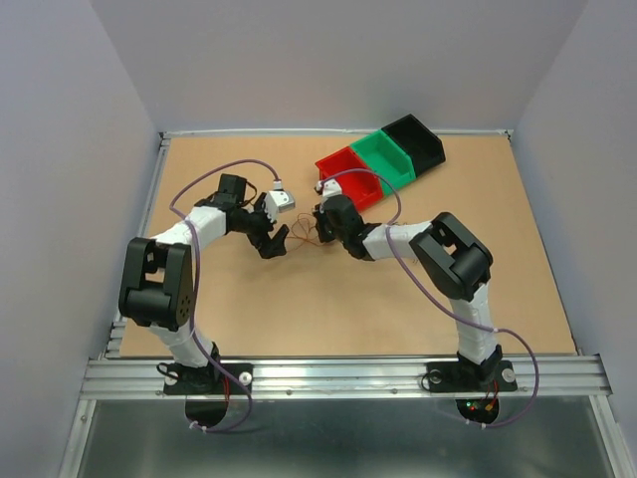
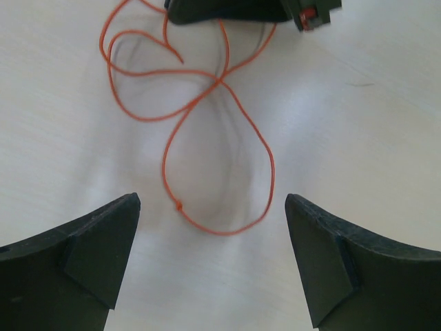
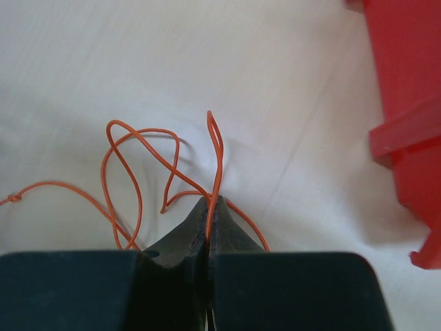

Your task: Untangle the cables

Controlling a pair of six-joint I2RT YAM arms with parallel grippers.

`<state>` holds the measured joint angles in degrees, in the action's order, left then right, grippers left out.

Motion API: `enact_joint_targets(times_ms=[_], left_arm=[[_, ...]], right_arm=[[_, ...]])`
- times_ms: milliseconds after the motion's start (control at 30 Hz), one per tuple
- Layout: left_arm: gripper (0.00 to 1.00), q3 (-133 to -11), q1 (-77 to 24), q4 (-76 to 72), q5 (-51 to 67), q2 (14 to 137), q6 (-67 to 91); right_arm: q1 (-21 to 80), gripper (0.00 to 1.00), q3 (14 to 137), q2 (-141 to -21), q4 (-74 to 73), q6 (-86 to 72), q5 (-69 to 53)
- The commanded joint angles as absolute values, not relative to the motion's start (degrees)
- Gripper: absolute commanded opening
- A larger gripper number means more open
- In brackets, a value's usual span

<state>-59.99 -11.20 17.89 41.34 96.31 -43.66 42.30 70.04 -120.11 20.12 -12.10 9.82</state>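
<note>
The cables show as thin red-orange wire only; no black or green strand shows. In the top view the wire (image 1: 302, 235) lies on the table between the two grippers. My left gripper (image 1: 271, 245) is open and empty; in its wrist view the jaws (image 2: 212, 207) stand wide apart just short of a wire loop (image 2: 219, 81) with a small knot. My right gripper (image 1: 323, 227) is shut on a strand: in the right wrist view the fingertips (image 3: 210, 203) pinch the orange wire (image 3: 216, 172), whose folded end sticks out past them. The right gripper also shows at the top of the left wrist view (image 2: 234, 9).
Three plastic bins stand in a row at the back right: red (image 1: 350, 177), green (image 1: 383, 159), black (image 1: 415, 139). The red bin (image 3: 406, 124) is close behind my right gripper. Lilac cables loop along both arms.
</note>
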Motion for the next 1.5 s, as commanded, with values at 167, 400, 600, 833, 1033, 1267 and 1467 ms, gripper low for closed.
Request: enact_joint_targets(times_ms=[167,400,600,833,1033,1267,1467], left_arm=[[0.99,-50.81,-14.32,7.30,37.53,81.84,-47.63],[0.92,-47.55,-20.56,1.95,27.61,83.05,-46.58],[0.83,-46.84,-22.94,-0.97,22.15,86.12,-46.41],[0.52,-48.34,-23.73,-1.85,18.46,90.87,-46.32],[0.00,-48.95,-23.73,-1.93,19.34,92.02,-46.41],[0.00,-51.67,-21.27,1.57,25.73,92.99,-46.32],[0.00,-57.30,-17.67,10.45,36.55,95.53,-47.54]], right_arm=[[40.69,0.00,67.15,-115.58,20.39,-12.48,7.21],[40.52,0.01,66.88,-114.35,20.48,-11.78,5.01],[40.52,0.01,66.62,-113.56,20.30,-11.34,3.78],[40.52,0.00,65.48,-112.41,20.65,-11.08,1.94],[40.43,0.00,63.99,-112.33,21.53,-10.81,-1.48],[38.76,0.01,59.50,-111.18,28.82,-10.81,-12.38],[37.36,0.14,58.10,-111.18,33.56,-11.42,-22.40]])
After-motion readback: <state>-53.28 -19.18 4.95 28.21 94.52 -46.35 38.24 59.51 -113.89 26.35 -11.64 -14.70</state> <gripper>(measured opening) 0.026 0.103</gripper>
